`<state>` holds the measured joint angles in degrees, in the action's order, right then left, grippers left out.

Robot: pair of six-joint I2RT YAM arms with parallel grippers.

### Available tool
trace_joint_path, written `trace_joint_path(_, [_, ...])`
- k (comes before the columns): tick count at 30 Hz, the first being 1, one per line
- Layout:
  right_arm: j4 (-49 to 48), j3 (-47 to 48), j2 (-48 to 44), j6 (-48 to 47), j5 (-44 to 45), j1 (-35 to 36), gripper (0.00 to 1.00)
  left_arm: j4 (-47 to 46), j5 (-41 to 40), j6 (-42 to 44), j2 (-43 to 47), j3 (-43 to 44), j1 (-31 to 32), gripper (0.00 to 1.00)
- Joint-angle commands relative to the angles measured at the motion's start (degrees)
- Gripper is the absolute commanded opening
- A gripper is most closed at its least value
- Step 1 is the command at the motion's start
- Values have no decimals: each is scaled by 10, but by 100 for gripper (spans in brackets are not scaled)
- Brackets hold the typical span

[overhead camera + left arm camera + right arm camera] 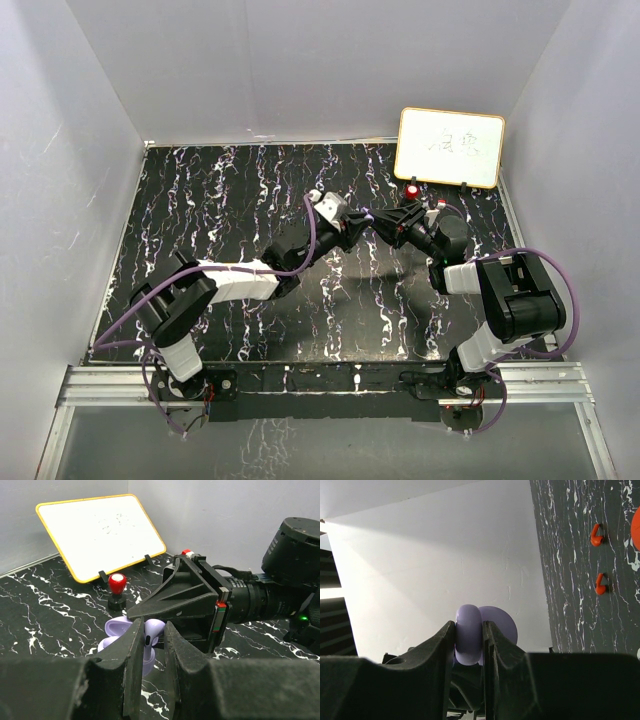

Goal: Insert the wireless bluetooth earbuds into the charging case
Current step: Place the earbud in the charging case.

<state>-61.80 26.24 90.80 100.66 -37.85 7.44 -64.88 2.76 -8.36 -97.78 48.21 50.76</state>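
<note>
Working outward from the left gripper (pixel 151 629), we note the right gripper (pixel 469 627) directly ahead of it and very close, its black body blocking most of the forward view. Beyond the left gripper and to its left a white board with a yellow rim (pixel 100 532) is propped at a tilt. In front of the board stands a red-capped item on a black base (pixel 116 585), which we cannot identify. The board sits near the grey wall (pixel 225 515), so room ahead is short, while bare marbled table (pixel 45 615) lies off to the left gripper's left. Seen from the right wrist, a red earbud (pixel 596 534) and a second red earbud (pixel 602 583) lie on the table, apart from each other and well off to the right of that gripper's fingers. An orange-red object (pixel 636 530) is cut by the frame edge beside them. The right gripper's jaws are narrowed onto one half of the pale purple charging case (pixel 468 647), which is open, its other half (pixel 501 625) spread behind. The left gripper's jaws are nearly closed, pinching a pale purple earbud (pixel 154 636) just above the case. We cannot tell what the case's wells contain.
</note>
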Motion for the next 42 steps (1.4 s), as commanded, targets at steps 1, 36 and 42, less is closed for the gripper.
trace_joint_path(1, [-41,5,-11,5,5,3,0,-38,-15,18,5,-1,4,0])
trace_joint_path(36, [-52,1,-14,12,4,5,0,-71,-32,31,-15,-6,4,0])
trace_joint_path(42, [-54,1,-13,14,3,5,0,-73,-34,34,-17,-7,4,0])
